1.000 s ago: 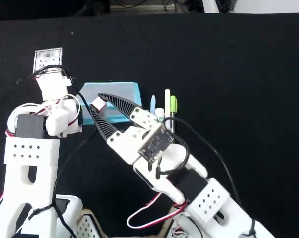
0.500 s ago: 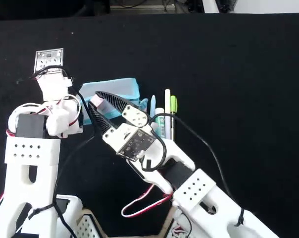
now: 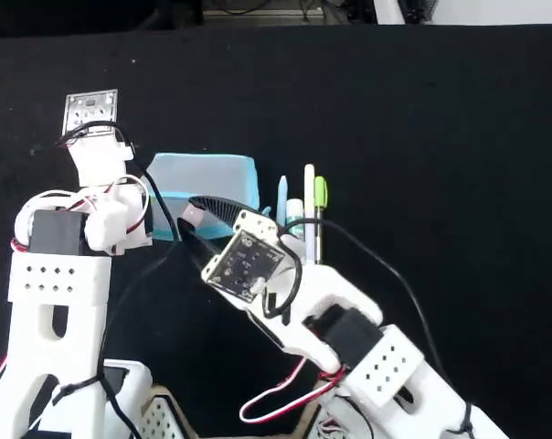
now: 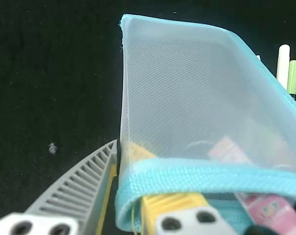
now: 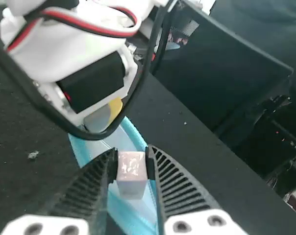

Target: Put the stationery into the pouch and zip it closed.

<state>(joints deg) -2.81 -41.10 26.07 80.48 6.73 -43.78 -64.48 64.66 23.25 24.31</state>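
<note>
A light blue mesh pouch lies left of centre. My left gripper is shut on its open rim, with the yellow-padded finger inside and the grey finger outside. My right gripper hangs at the pouch's near edge, shut on a pale pink eraser. The same eraser sits at the pouch mouth in the left wrist view. Under the right gripper runs the pouch's blue edge. A blue pen, a white pen and a green pen lie side by side right of the pouch.
The left arm's white body stands at the front left, its motor close above the right gripper. A small circuit board sits on its far end. The black table stretches open to the right and back.
My right gripper has lowered the eraser a little. The pouch was briefly rumpled and now lies flat. The left arm has held still.
</note>
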